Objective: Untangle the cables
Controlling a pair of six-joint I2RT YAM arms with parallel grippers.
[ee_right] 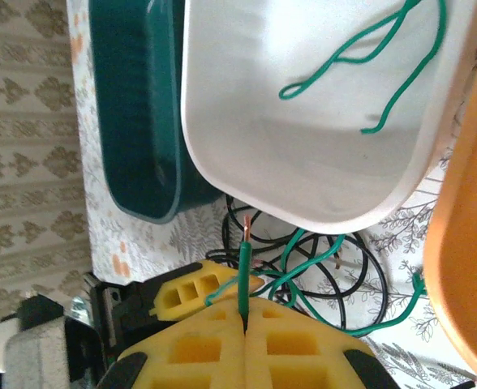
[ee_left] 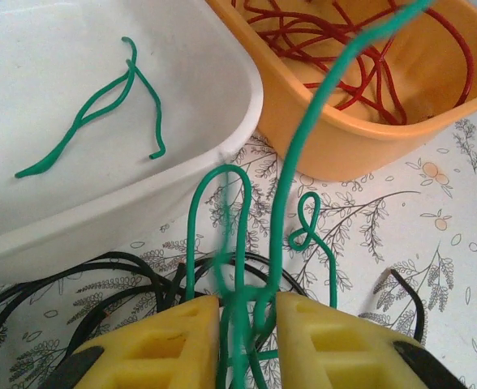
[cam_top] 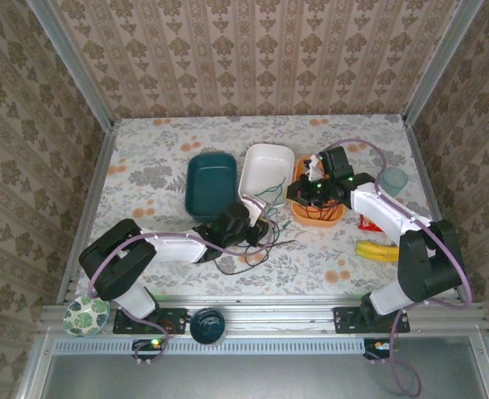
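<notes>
Fingers of the right gripper (ee_right: pixel 245 320) are pinched tight on the end of a green wire (ee_right: pixel 244 267), which sticks straight up from them. Close by, the left gripper (ee_left: pixel 247 312) has its fingers a little apart, with more green wire running loose through the gap. Black wires (ee_left: pixel 60 284) lie in loops on the table (ee_left: pixel 449 267) around it. Another green piece (ee_left: pixel 100 113) lies in the white tub (ee_left: pixel 141 211). Red wires (ee_left: pixel 328 40) sit in the orange tub (ee_left: pixel 368 146) just beside it.

Glossy white plastic tub (ee_left: pixel 100 219); smooth cables (ee_left: pixel 291 154)
</notes>
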